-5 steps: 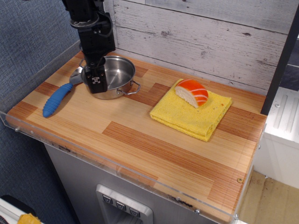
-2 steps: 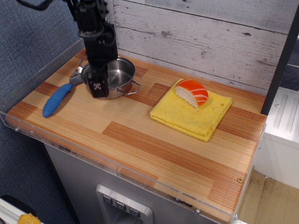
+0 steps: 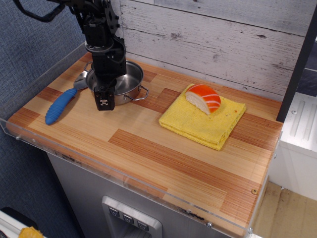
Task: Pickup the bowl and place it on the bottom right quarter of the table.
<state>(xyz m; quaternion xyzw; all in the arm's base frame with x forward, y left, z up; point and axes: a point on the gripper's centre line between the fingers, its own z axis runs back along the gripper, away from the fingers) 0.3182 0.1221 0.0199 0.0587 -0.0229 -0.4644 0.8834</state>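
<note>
The bowl (image 3: 127, 79) is a small shiny steel pot with wire loop handles. It stands at the back left of the wooden table (image 3: 163, 153). My gripper (image 3: 104, 100) hangs straight down over the bowl's near-left rim. One black finger (image 3: 104, 98) shows outside the bowl's wall, close to the tabletop. The other finger is hidden behind it, so I cannot tell how wide the jaws stand or whether they pinch the rim. The bowl rests on the table.
A blue-handled metal spoon (image 3: 60, 105) lies just left of the bowl, its scoop against the bowl's side. A yellow cloth (image 3: 200, 123) with an orange-and-white sushi piece (image 3: 203, 98) lies at the back right. A clear acrylic rim (image 3: 124, 181) edges the table's front and right.
My gripper has come lower along the bowl's near-left side, its finger now reaching below the rim towards the tabletop. The bowl has stayed about where it was.
</note>
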